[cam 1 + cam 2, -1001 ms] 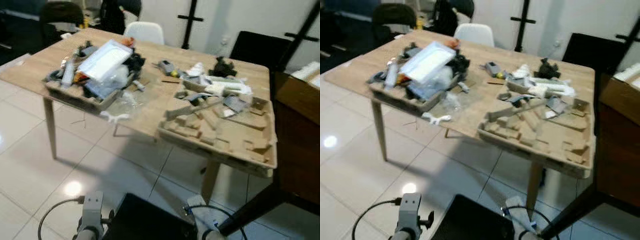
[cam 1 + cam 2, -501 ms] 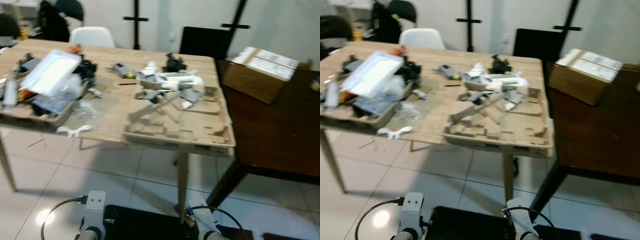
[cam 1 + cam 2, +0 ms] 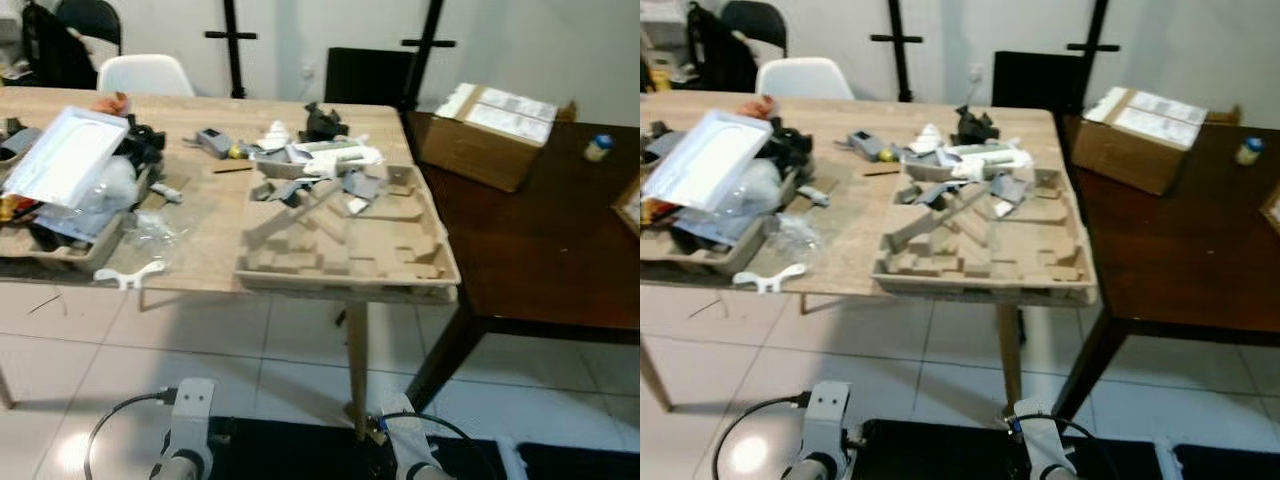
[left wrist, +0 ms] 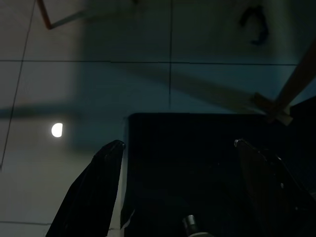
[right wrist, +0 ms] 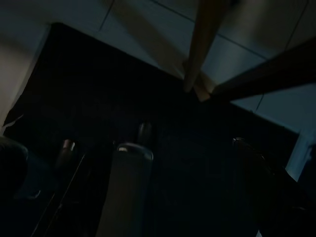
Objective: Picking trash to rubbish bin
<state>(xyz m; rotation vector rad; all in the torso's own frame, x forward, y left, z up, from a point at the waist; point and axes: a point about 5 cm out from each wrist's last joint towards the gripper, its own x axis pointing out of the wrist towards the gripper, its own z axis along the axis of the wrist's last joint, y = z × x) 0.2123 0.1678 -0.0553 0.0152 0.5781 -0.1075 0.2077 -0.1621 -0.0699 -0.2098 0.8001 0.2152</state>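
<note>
Looked forward and down from head height onto the wooden table [image 3: 215, 225] and dark table [image 3: 540, 250], both eyes sharing that scene. From the wrists, looked closely down at the tiled floor [image 4: 59, 89], dim.

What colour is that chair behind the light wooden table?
White chair, clearest in the right eye view.

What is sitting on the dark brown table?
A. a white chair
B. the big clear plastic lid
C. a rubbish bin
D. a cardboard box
D: the cardboard box with white labels on top sits on the dark table, near its far edge by the wall.
</note>
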